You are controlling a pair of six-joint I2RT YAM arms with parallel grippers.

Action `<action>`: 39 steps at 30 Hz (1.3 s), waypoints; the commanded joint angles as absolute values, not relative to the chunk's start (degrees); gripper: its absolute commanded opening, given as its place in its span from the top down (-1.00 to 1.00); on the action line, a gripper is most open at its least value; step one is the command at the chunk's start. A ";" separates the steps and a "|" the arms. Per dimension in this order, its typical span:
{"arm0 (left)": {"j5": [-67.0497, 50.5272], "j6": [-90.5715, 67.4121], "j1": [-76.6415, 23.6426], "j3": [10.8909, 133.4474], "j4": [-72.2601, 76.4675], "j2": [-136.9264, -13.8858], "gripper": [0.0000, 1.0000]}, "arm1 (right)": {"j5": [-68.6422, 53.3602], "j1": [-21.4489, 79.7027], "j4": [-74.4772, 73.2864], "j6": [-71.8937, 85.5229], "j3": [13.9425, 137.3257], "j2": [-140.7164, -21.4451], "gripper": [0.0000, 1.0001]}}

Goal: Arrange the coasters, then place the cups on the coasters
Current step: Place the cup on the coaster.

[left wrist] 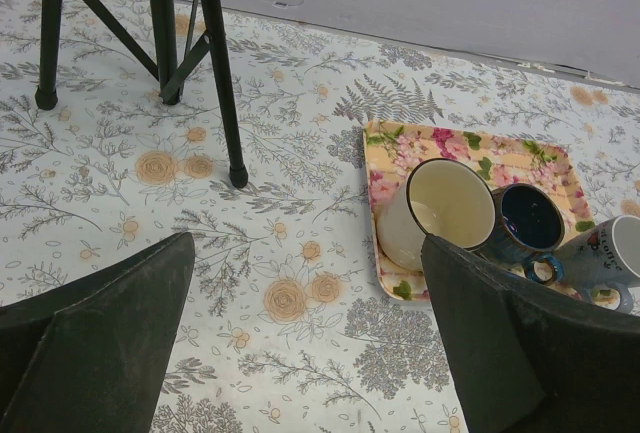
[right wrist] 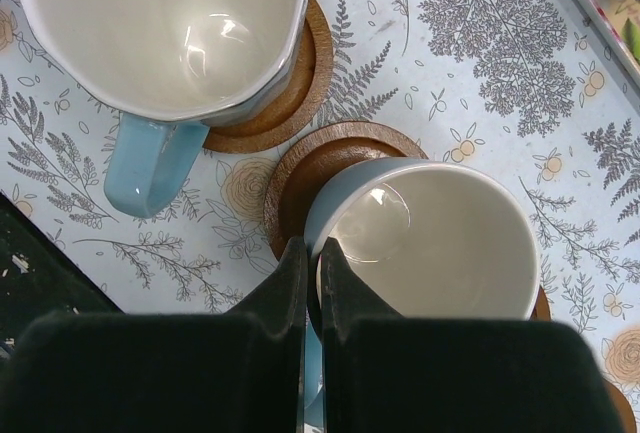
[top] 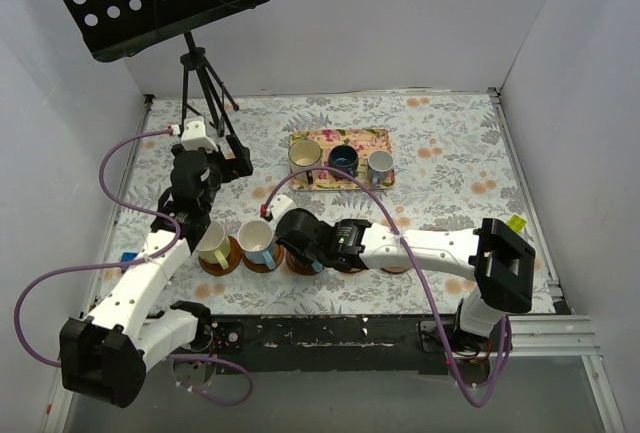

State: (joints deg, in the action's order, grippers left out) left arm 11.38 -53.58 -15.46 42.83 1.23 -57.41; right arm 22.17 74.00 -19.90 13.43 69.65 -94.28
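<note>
Pinches rim of light blue mug (right wrist: pixel 430 243) with right gripper (right wrist: pixel 315 248), mug over coaster (right wrist: pixel 310 168) just beneath the fingers, second light blue mug (right wrist: pixel 160 23) on another coaster (right wrist: pixel 290 93) ahead-left, holds left gripper (left wrist: pixel 305 253) spread wide, floral tray (left wrist: pixel 385 148) ahead-right of it.

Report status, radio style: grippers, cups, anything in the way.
Left gripper open, empty. Right gripper shut on rim of light blue cup, over coaster. Neighbouring cup close beside.
</note>
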 commanded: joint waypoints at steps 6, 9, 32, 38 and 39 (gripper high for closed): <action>10.99 -53.61 -15.20 44.91 0.70 -57.30 -0.96 | 23.20 74.18 -14.15 12.83 72.69 -94.75 0.97; 10.99 -53.61 -15.20 45.09 0.62 -57.22 -0.96 | 23.20 74.09 -14.15 12.83 72.69 -94.83 0.97; 10.81 -53.70 -15.12 45.09 0.53 -57.30 -0.96 | 23.82 74.18 -16.61 12.04 73.04 -95.01 0.97; 10.63 -53.79 -15.20 45.09 0.53 -57.39 -0.96 | 22.68 74.18 -15.64 10.29 71.63 -94.22 0.97; 10.63 -53.79 -15.12 45.09 0.53 -57.39 -0.96 | 22.59 74.18 -15.73 10.20 71.63 -94.31 0.97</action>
